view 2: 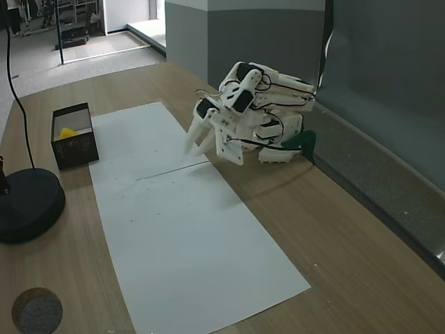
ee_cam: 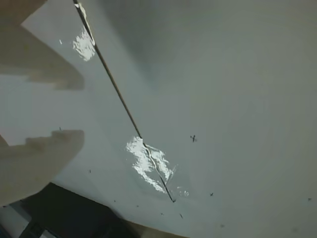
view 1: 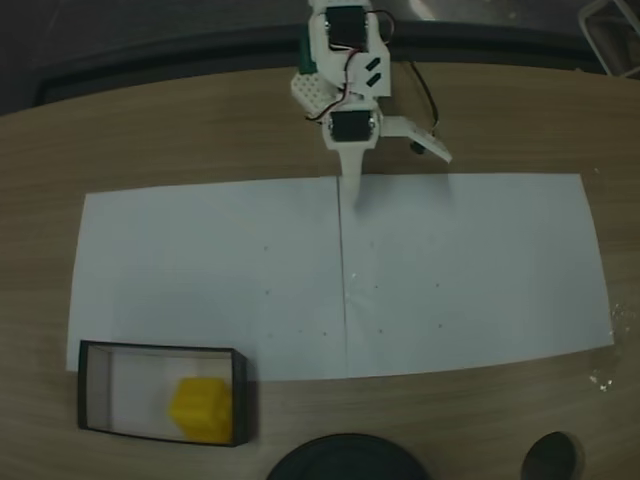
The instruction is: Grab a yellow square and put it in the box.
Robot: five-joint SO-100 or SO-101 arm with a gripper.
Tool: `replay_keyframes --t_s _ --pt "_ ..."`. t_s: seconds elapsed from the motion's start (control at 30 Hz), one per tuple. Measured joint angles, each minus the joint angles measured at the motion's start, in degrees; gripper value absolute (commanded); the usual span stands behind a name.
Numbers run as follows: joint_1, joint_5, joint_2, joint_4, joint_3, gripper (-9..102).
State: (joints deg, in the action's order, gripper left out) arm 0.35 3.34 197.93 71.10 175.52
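The yellow square (view 1: 202, 408) lies inside the box (view 1: 98, 385), toward its right half in a fixed view; in another fixed view the yellow square (view 2: 67, 132) shows over the black wall of the box (view 2: 76, 149). My gripper (view 1: 352, 196) is far from both, folded back near the arm's base at the table's far side. Its white fingers (view 2: 197, 147) point down at the paper's edge. In the wrist view the gripper (ee_cam: 81, 106) is open by a small gap, with nothing between its fingers, and bare white paper lies below.
Two white paper sheets (view 1: 460, 270) joined at a seam cover the middle of the wooden table. A black round stand base (view 2: 28, 205) sits near the box, with a dark round disc (view 2: 36, 311) further along that edge. A grey wall runs behind the arm.
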Motion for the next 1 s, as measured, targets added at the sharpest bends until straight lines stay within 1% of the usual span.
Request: replay_keyframes --t_s 0.03,0.17,1.0 --pt "0.1 0.0 0.0 1.8 -0.3 5" --pt "0.0 0.0 0.0 2.2 -0.4 5" --pt "0.0 0.0 0.0 2.2 -0.4 6"
